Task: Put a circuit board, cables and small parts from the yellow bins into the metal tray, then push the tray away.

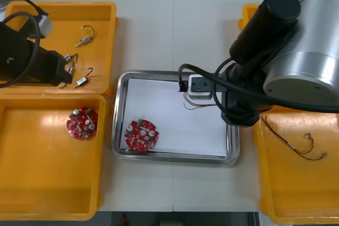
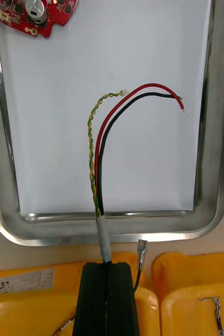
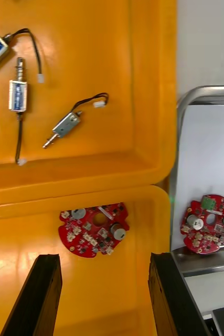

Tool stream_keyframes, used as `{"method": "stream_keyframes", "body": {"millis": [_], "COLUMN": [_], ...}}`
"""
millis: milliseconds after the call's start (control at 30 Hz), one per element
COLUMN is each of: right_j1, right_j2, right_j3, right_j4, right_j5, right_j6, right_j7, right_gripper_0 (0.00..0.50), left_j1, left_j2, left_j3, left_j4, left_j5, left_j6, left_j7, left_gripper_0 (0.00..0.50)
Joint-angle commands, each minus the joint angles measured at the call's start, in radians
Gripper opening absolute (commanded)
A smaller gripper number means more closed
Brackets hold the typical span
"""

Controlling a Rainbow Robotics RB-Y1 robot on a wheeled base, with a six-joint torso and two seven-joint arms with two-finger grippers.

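On the table (image 1: 175, 35), yellow bins (image 1: 32, 194) flank the tray (image 1: 117, 140) on both sides, and the action is right over it! At the tray's right end hangs the right gripper (image 2: 107, 265), fingers pinched tight on a cable (image 2: 98, 157). It's a grey-sleeved bundle, and its yellow-green twist, red strand and black strand fan out over the tray's white inside; whether they touch it, I can't tell. Left of the tray, the left gripper (image 3: 104, 257) hovers over the bins there, fingers spread wide, nothing between them. One board (image 1: 141, 135) lies inside the tray, at its near left corner. A second board (image 1: 82, 123) rests in the near bin just left of the tray. Right of the tray, a red-and-yellow cable (image 1: 296, 144) lies in the near bin. Small metal parts (image 1: 85, 39) with black leads sit in the far bin left of the tray.
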Motion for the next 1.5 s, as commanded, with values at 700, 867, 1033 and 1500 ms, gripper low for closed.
{"method": "stream_keyframes", "body": {"millis": [700,867,1033,1500], "right_j1": [-0.008,0.012,0.034,0.066], "right_j2": [0.102,0.079,0.07,0.05], "right_j3": [0.35,0.404,0.419,0.42], "right_j4": [0.214,0.222,0.257,0.259], "right_j5": [0.194,0.218,0.212,0.194], "right_j6": [-0.219,-0.286,-0.325,-0.331], "right_j7": [-0.096,-0.114,-0.122,-0.15], "right_gripper_0": [0.0,0.0,0.0,0.0], "left_j1": [-0.047,-0.049,-0.049,-0.049], "left_j2": [0.097,0.097,0.097,0.096], "left_j3": [0.012,-0.043,-0.069,-0.071], "left_j4": [0.259,0.3,0.325,0.431], "left_j5": [0.007,-0.009,-0.022,-0.06], "left_j6": [-0.32,-0.431,-0.494,-0.681], "left_j7": [-0.379,-0.389,-0.397,-0.494], "left_gripper_0": [0.486,0.486,0.486,0.488]}}
